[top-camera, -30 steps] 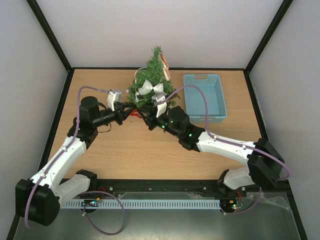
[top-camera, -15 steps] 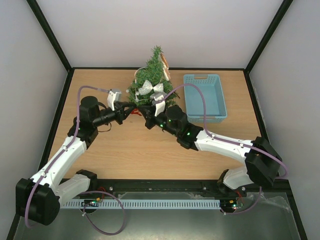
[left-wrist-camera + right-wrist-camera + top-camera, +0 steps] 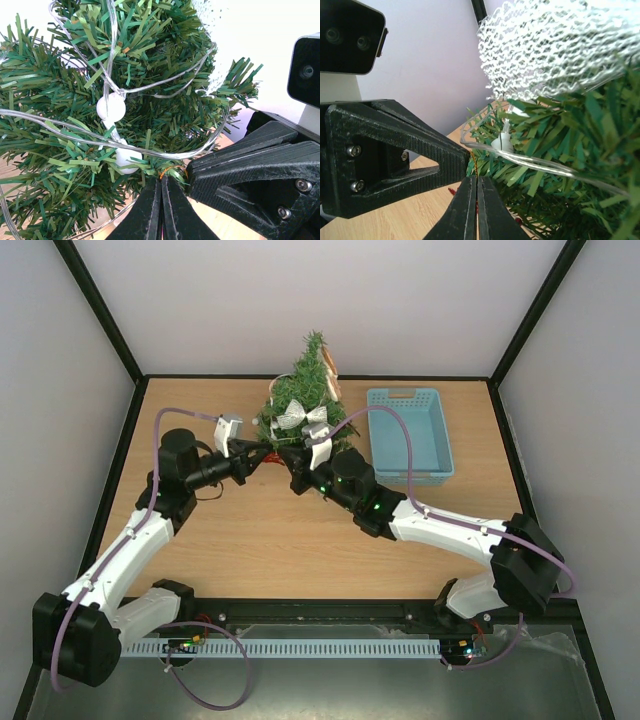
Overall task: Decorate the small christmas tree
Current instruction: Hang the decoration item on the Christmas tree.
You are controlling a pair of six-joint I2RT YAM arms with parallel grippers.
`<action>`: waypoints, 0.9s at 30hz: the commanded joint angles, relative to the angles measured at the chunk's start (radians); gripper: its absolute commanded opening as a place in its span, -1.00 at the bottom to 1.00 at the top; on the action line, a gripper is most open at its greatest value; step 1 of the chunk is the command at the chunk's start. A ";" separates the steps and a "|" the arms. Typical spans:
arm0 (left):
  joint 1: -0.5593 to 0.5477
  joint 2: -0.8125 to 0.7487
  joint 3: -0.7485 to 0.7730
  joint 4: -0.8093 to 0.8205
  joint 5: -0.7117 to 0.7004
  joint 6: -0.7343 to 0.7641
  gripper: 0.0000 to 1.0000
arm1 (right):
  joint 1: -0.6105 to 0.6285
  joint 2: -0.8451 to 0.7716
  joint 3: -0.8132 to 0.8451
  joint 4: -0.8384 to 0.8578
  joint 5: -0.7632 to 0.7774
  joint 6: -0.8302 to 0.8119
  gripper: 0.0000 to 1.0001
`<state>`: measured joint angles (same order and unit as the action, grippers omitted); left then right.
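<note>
Tree (image 3: 305, 390) touches both jaws' tips (pressed together).

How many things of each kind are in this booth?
Christmas tree: 1
Silver bow: 1
Blue basket: 1
Robot arms: 2, left arm and right arm
Total: 5
</note>
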<state>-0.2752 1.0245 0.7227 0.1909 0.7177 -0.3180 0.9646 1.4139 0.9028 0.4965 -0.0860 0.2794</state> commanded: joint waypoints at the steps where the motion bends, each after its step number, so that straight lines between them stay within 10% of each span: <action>1: 0.005 0.009 0.023 0.034 0.002 -0.003 -0.95 | 0.007 0.000 0.028 -0.005 0.040 -0.017 -0.97; 27: 0.004 -0.008 0.023 0.017 -0.067 -0.054 -0.95 | 0.009 0.017 0.038 0.028 0.034 -0.021 -0.97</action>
<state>-0.2745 1.0283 0.7227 0.1917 0.6708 -0.3511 0.9646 1.4258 0.9073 0.4973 -0.0605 0.2718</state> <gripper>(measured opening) 0.026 0.017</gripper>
